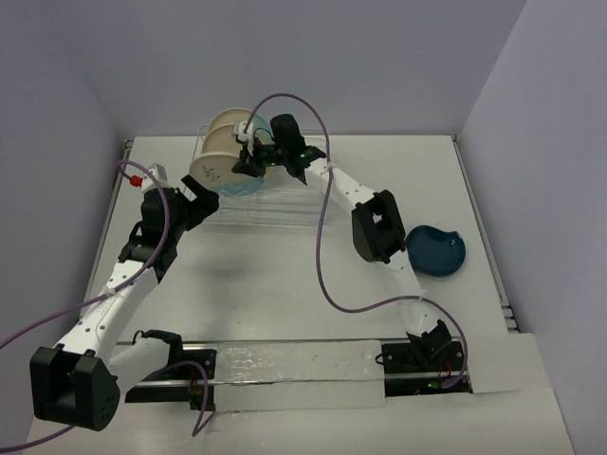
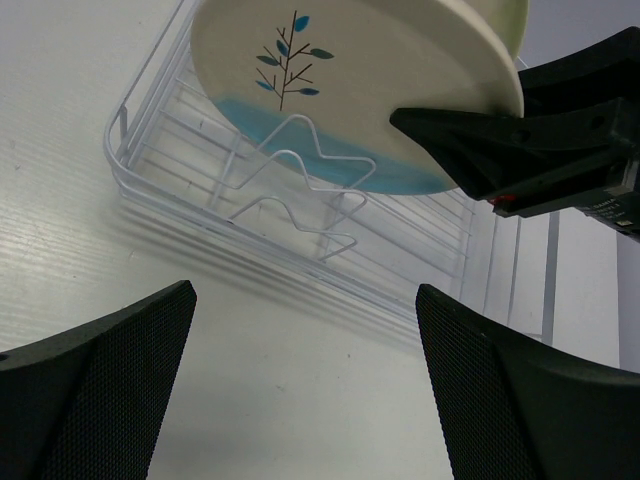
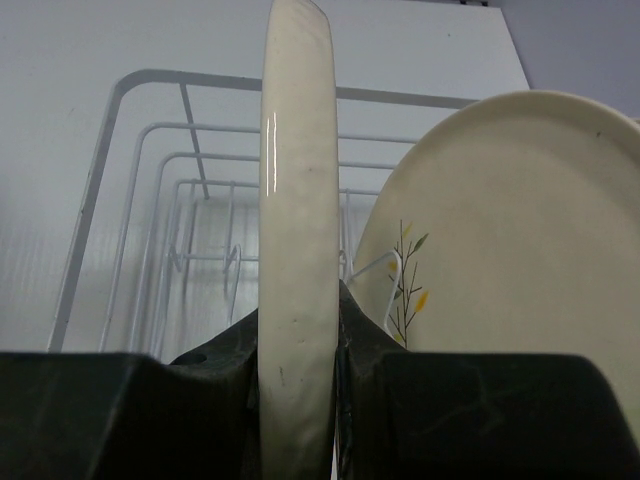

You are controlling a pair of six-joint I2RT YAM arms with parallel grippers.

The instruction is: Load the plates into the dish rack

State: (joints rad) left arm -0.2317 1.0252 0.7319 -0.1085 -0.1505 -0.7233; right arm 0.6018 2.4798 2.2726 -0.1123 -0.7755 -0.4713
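Note:
My right gripper point(image 1: 247, 156) is shut on the rim of a cream plate with a light-blue segment and sprig point(image 1: 212, 171), holding it on edge over the wire dish rack point(image 1: 270, 207). In the right wrist view the plate point(image 3: 297, 200) stands edge-on between the jaws point(image 3: 297, 325). Two cream plates point(image 1: 230, 131) stand in the rack's far end; one with a green-yellow sprig point(image 3: 510, 250) is just beside the held plate. A dark blue plate point(image 1: 436, 251) lies on the table at right. My left gripper point(image 1: 196, 202) is open and empty before the rack point(image 2: 290, 200), facing the held plate point(image 2: 350, 80).
The white table point(image 1: 285, 284) is walled at the back and both sides. A clear strip point(image 1: 294, 365) runs along the near edge between the arm bases. Purple cables point(image 1: 327, 237) loop over both arms. The right arm's fingers point(image 2: 480, 150) reach in over the rack.

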